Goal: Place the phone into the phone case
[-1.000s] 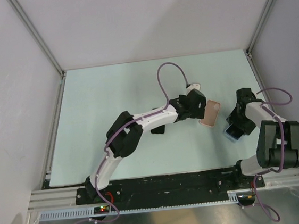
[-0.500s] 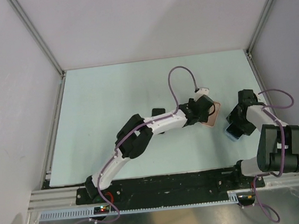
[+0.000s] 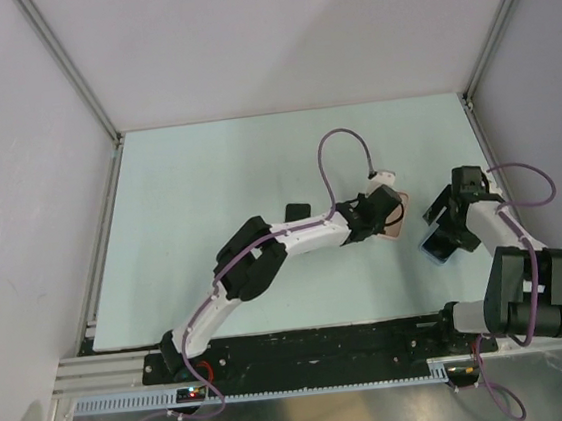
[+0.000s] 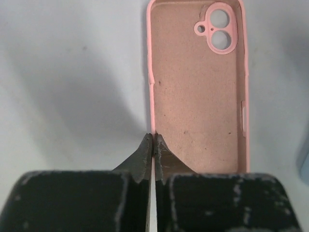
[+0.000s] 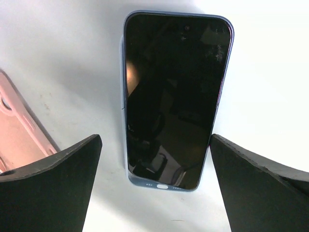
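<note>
The pink phone case (image 4: 195, 96) lies open side up on the pale green table, its camera holes at the far end. My left gripper (image 4: 153, 137) is shut on the case's left side wall near its near end; in the top view the left gripper (image 3: 375, 217) covers part of the phone case (image 3: 399, 220). The phone (image 5: 176, 92), black screen up with a blue rim, lies flat to the right of the case. Over the phone's near end my right gripper (image 5: 155, 137) stands wide open, one finger on each side, apart from the phone (image 3: 434, 247).
The table (image 3: 209, 198) is walled by grey panels at the back and both sides. A purple cable (image 3: 340, 154) loops above the left wrist. The case's edge (image 5: 19, 140) shows at the left of the right wrist view.
My left gripper has slid further onto the case and closed on its side wall. My right gripper has opened wider over the phone and shifted slightly.
</note>
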`<state>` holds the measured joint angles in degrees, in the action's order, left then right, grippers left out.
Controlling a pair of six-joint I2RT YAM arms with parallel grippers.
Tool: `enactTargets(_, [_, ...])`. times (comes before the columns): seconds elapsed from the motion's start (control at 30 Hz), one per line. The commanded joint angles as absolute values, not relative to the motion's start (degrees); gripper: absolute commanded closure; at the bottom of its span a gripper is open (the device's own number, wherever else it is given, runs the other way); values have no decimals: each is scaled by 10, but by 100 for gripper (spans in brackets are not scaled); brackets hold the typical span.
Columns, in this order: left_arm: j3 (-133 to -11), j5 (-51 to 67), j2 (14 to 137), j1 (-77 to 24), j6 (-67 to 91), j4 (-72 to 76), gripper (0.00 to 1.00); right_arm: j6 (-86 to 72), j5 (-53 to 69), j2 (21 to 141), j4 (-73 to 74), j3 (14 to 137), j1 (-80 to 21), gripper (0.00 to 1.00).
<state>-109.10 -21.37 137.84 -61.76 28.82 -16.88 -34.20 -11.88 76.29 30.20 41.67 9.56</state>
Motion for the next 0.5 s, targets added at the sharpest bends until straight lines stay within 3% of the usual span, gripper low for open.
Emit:
enactTargets(0.0, [-995, -243, 1289, -609, 242, -187, 100, -323, -98, 722, 299, 431, 97, 1])
enactTargets(0.37, [-698, -143, 1098, -574, 143, -99, 100, -325, -104, 682, 333, 491, 16, 1])
enactTargets(0.43, [-675, -128, 1083, -569, 141, -98, 87, -326, -102, 692, 329, 501, -4, 1])
enactTargets(0.47, [-665, -123, 1075, -567, 142, -98, 67, -327, -101, 697, 327, 507, -14, 1])
